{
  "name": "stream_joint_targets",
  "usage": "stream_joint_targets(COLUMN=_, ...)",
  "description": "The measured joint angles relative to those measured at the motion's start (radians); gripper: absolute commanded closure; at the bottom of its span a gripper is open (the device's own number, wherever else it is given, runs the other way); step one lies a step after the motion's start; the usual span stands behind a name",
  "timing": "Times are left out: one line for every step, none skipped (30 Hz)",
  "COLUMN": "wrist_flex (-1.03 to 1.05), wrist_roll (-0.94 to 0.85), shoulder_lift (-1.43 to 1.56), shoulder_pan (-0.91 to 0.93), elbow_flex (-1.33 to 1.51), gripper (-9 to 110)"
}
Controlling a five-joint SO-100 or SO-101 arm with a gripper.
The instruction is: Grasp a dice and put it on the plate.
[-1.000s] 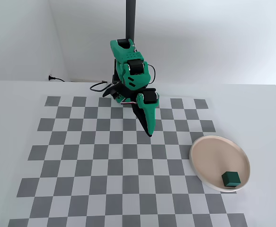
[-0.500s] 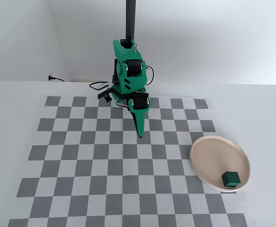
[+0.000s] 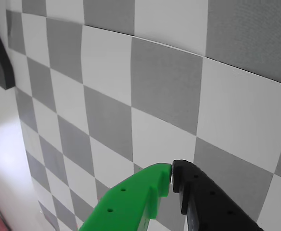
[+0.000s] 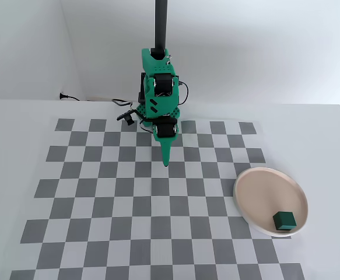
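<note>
In your fixed view, the dark green dice (image 4: 284,220) sits on the plate (image 4: 257,193), near its lower right rim. The plate rests on the white worktop (image 4: 18,134), at the right edge of a grey-and-white checkered mat (image 4: 100,186). Your pincer (image 3: 172,176) hangs pressed together, holding nothing, over the mat's far middle. You see no readable writing.

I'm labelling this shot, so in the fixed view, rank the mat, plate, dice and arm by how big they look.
1. Mat, by far the largest.
2. Arm, though it stands taller and nearer the camera, so this rank is unsure.
3. Plate.
4. Dice, smallest, lying on the plate.
</note>
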Motion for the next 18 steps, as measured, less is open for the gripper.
stream_joint_targets(wrist_flex=0.0, wrist_roll=-0.006, shoulder_lift=0.0, shoulder_pan=0.002, elbow_flex=0.0, gripper=106)
stream_joint_targets(wrist_flex=0.0, wrist_roll=-0.011, shoulder_lift=0.0, shoulder_pan=0.002, elbow_flex=0.0, gripper=106)
stream_joint_targets(wrist_flex=0.0, wrist_roll=-0.015, shoulder_lift=0.0, shoulder_pan=0.002, elbow_flex=0.0, gripper=106)
stream_joint_targets(wrist_flex=0.0, wrist_roll=-0.017, shoulder_lift=0.0, shoulder_pan=0.002, elbow_flex=0.0, gripper=106)
stream_joint_targets(wrist_flex=0.0, wrist_roll=-0.018, shoulder_lift=0.0, shoulder_pan=0.002, elbow_flex=0.0, gripper=106)
stream_joint_targets(wrist_flex=0.0, wrist_roll=-0.018, shoulder_lift=0.0, shoulder_pan=0.002, elbow_flex=0.0, gripper=106)
stream_joint_targets(wrist_flex=0.0, wrist_roll=-0.018, shoulder_lift=0.0, shoulder_pan=0.002, elbow_flex=0.0, gripper=106)
stream_joint_targets(wrist_flex=0.0, wrist_roll=-0.018, shoulder_lift=0.0, shoulder_pan=0.002, elbow_flex=0.0, gripper=106)
stream_joint_targets(wrist_flex=0.0, wrist_roll=-0.018, shoulder_lift=0.0, shoulder_pan=0.002, elbow_flex=0.0, gripper=106)
stream_joint_targets(wrist_flex=0.0, wrist_roll=-0.018, shoulder_lift=0.0, shoulder_pan=0.002, elbow_flex=0.0, gripper=106)
stream_joint_targets(wrist_flex=0.0, wrist_roll=-0.018, shoulder_lift=0.0, shoulder_pan=0.002, elbow_flex=0.0, gripper=106)
stream_joint_targets(wrist_flex=0.0, wrist_roll=-0.018, shoulder_lift=0.0, shoulder_pan=0.002, elbow_flex=0.0, gripper=106)
stream_joint_targets(wrist_flex=0.0, wrist_roll=-0.018, shoulder_lift=0.0, shoulder_pan=0.002, elbow_flex=0.0, gripper=106)
stream_joint_targets(wrist_flex=0.0, wrist_roll=-0.018, shoulder_lift=0.0, shoulder_pan=0.002, elbow_flex=0.0, gripper=106)
stream_joint_targets(wrist_flex=0.0, wrist_roll=-0.018, shoulder_lift=0.0, shoulder_pan=0.002, elbow_flex=0.0, gripper=106)
stream_joint_targets(wrist_flex=0.0, wrist_roll=-0.018, shoulder_lift=0.0, shoulder_pan=0.002, elbow_flex=0.0, gripper=106)
stream_joint_targets(wrist_flex=0.0, wrist_roll=-0.018, shoulder_lift=0.0, shoulder_pan=0.002, elbow_flex=0.0, gripper=106)
stream_joint_targets(wrist_flex=0.0, wrist_roll=-0.018, shoulder_lift=0.0, shoulder_pan=0.002, elbow_flex=0.0, gripper=106)
